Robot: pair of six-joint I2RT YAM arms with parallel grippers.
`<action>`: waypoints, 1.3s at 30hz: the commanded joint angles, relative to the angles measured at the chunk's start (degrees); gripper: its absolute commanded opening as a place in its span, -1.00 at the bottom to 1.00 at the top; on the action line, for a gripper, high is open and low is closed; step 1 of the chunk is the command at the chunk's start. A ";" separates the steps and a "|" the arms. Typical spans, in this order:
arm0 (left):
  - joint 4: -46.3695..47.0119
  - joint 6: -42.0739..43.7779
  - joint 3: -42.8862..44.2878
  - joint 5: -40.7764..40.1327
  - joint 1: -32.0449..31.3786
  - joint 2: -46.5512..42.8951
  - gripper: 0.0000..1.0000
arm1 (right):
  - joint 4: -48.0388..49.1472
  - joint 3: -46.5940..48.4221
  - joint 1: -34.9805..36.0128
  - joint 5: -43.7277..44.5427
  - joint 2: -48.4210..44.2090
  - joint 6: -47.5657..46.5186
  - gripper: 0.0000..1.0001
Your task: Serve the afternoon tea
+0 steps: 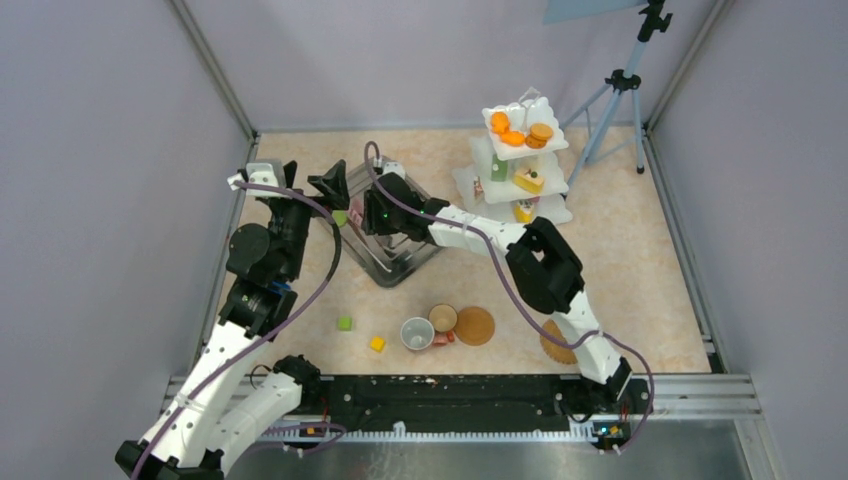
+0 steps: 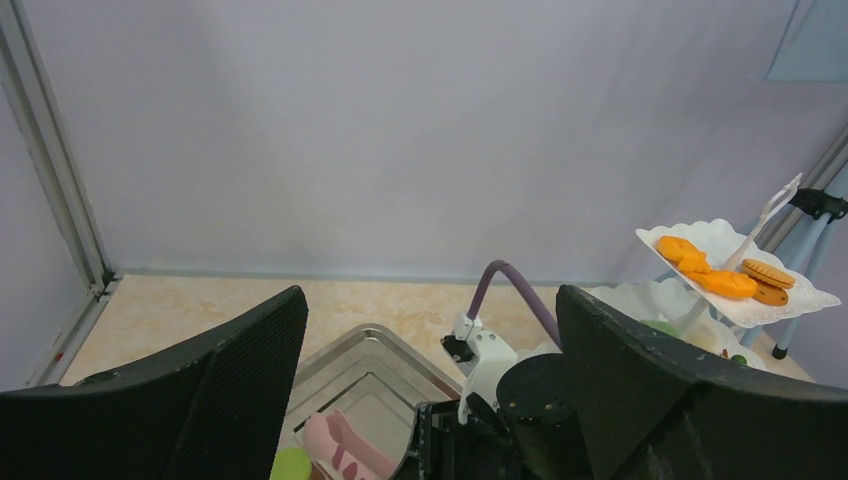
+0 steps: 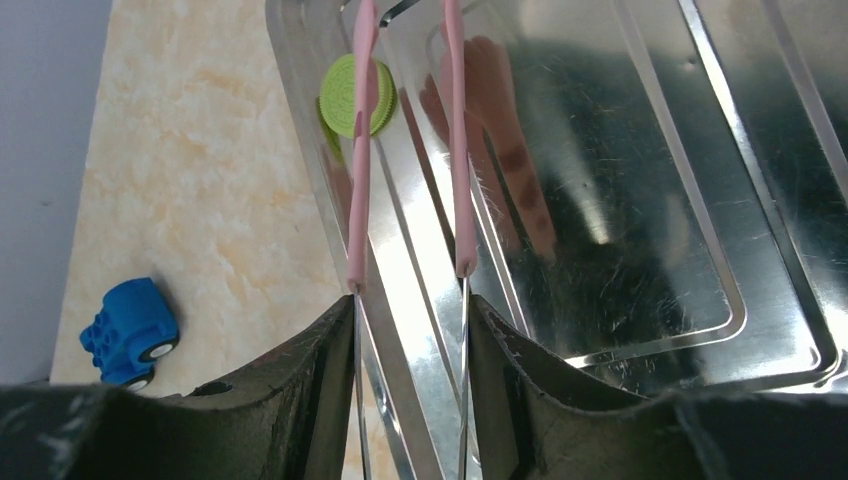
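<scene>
Tongs [image 3: 455, 150] are baby pink, the ridged biscuit [image 3: 355, 95] is lime green, and the tray [image 3: 640, 200] is mirror-shiny steel. Tabletop [image 1: 640, 260] has a beige marble pattern, toy car [image 3: 128, 330] is bright blue. Stand [image 1: 482, 158] is white, with orange rounds [image 1: 513, 137], and the woven mat [image 1: 475, 326] is brown.

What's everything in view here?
stand: one, white, far right.
rounds: several, orange, stand's top tier.
cake wedges: two, yellow, middle and bottom tiers.
tray: one, steel, left of table centre.
biscuit: one, green, on tray.
tongs: one, pink, over tray.
toy car: one, blue, near tray.
cubes: two, green and yellow, near side.
cups: two, white and tan, near side.
mats: two, brown, beside cups.
tripod: one, grey, far right.
left gripper: one, black, open, by tray.
right gripper: one, black, shut on tongs.
</scene>
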 commanded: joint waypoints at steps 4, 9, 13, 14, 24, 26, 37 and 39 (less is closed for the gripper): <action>1.63 0.63 1.72 -0.29 -0.09 -0.71 0.98 | 0.51 5.25 2.75 3.48 2.17 -7.79 -0.16; 1.63 0.76 1.77 -0.42 -0.12 -0.76 0.97 | -2.31 8.82 4.05 5.63 4.25 -11.51 -0.16; 1.63 0.75 1.75 -0.47 -0.12 -0.79 0.98 | -2.08 9.20 4.78 6.52 4.56 -13.34 -0.16; 1.57 0.78 1.72 -0.44 -0.12 -0.85 0.97 | -2.00 9.32 4.94 6.60 4.68 -13.76 -0.16; 1.63 0.77 1.78 -0.51 -0.12 -0.85 0.98 | -3.53 11.84 6.29 7.78 6.44 -18.75 -0.15; 1.62 0.73 1.78 -0.51 -0.12 -0.78 0.97 | -3.54 11.87 6.48 7.93 6.51 -19.14 -0.15; 1.61 0.79 1.72 -0.44 -0.07 -0.71 0.97 | -1.92 10.02 7.40 8.43 4.76 -20.66 -0.15; 1.63 0.84 1.78 -0.49 -0.11 -0.76 0.97 | -2.00 9.62 7.43 8.14 4.67 -20.82 -0.14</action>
